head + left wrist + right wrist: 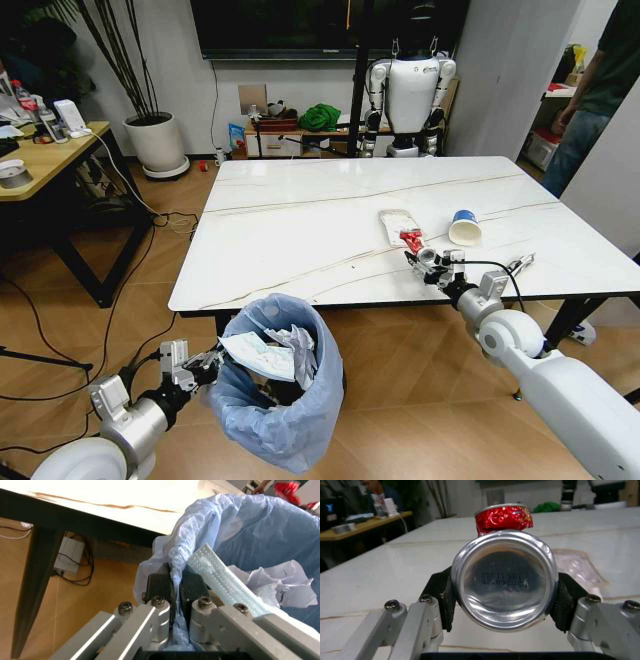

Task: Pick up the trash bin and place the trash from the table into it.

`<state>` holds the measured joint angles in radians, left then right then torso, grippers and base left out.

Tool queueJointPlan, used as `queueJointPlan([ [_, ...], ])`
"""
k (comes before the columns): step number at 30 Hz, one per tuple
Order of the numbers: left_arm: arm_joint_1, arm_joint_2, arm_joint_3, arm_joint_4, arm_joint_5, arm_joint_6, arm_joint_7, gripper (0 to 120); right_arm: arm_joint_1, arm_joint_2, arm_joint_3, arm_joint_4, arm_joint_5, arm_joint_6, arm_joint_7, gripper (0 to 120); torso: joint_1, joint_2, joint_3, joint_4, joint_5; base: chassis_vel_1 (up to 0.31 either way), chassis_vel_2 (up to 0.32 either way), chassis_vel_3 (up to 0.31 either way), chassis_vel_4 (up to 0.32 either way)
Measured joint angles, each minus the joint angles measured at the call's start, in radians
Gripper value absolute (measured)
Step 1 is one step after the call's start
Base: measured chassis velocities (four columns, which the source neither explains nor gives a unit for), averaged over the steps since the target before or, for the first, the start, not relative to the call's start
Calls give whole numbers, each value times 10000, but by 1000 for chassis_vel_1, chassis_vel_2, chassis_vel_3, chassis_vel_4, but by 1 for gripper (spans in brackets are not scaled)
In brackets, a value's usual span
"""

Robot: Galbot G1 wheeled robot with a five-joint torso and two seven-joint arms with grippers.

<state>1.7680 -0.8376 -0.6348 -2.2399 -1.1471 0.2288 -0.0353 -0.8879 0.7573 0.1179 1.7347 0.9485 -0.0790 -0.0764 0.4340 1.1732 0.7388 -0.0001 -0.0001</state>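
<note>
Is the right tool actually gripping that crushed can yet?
Touching. In the right wrist view, the right tool has both pads pressed against the sides of the crushed red can.

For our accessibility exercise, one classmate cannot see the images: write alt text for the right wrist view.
The right gripper is shut on a crushed red drink can, its silver base facing the camera between the two black pads. Behind it stretches the white marble-look table, with a clear plastic wrapper lying beside the can, and a wooden desk farther back.
</note>
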Motion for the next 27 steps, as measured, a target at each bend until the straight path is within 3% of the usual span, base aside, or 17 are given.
queueJointPlan([
  [7,-70,-14,42,35,-29,-1,1,0,714,-1073,-685,1128,852,335,-1027,50,0,0,0,0,0,0,0,0,0],
  [11,-89,-49,76,41,-29,-2,7,0,1780,-1629,-2003,1746,1319,714,-1456,50,-1,0,0,2,-4,0,0,0,0],
  [12,-89,-49,76,41,-29,-2,7,0,1780,-1629,-2003,1746,1319,714,-1456,50,-1,0,0,2,-4,0,0,0,0],
  [18,-106,-100,69,42,-18,-2,41,0,3432,-1747,-4615,2603,1588,1073,-2041,50,-1,0,1,3,1,0,0,0,0],
  [27,-156,-145,79,121,-6,-5,60,0,4421,-1778,-6585,3392,1504,1031,-2456,50,-1,0,1,2,-1,0,0,0,0],
])
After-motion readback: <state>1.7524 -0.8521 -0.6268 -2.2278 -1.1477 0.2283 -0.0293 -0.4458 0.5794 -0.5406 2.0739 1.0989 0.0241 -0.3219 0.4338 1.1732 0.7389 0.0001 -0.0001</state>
